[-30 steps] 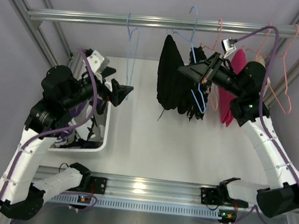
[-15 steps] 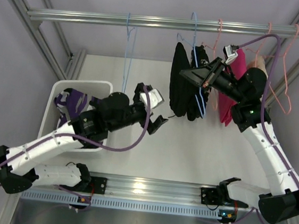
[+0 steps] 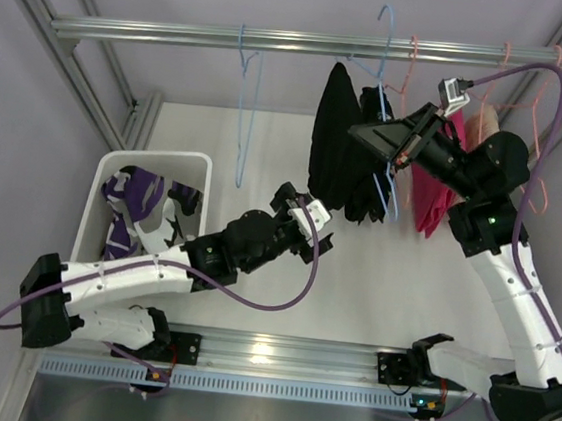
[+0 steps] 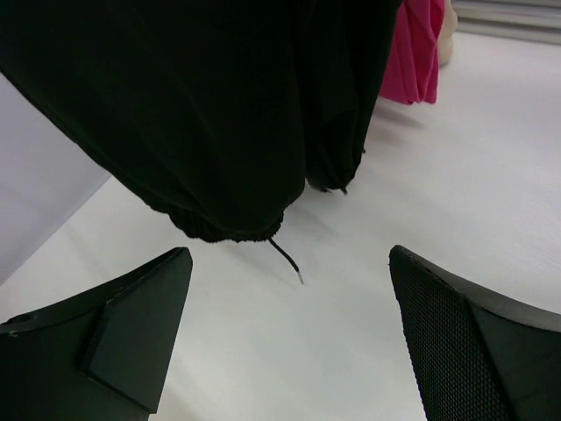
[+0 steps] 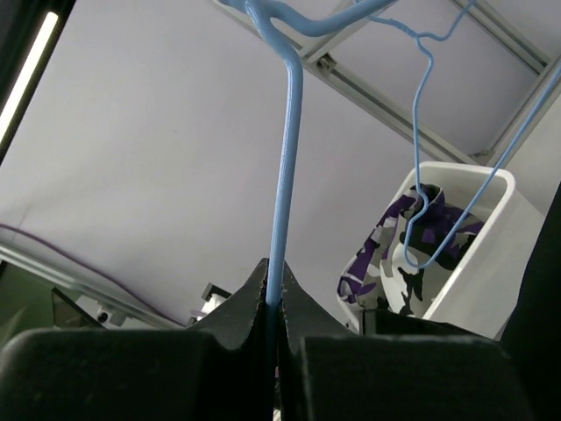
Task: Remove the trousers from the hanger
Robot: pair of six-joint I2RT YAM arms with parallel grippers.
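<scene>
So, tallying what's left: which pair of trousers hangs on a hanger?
The plain black fabric trousers, draped on the light blue wire hanger pinched by the right fingers; the purple camouflage fabric pair lies in the white plastic bin.

No readable text, labels, brands or numbers in any view.

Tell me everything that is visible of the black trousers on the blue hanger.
The black trousers are plain, soft, matte fabric, draped in folds over the blue hanger, which the right gripper pinches by its side wire. Their gathered hem hangs free above the table, with a thin drawstring dangling from it. The left gripper is open just below, not touching them.
</scene>
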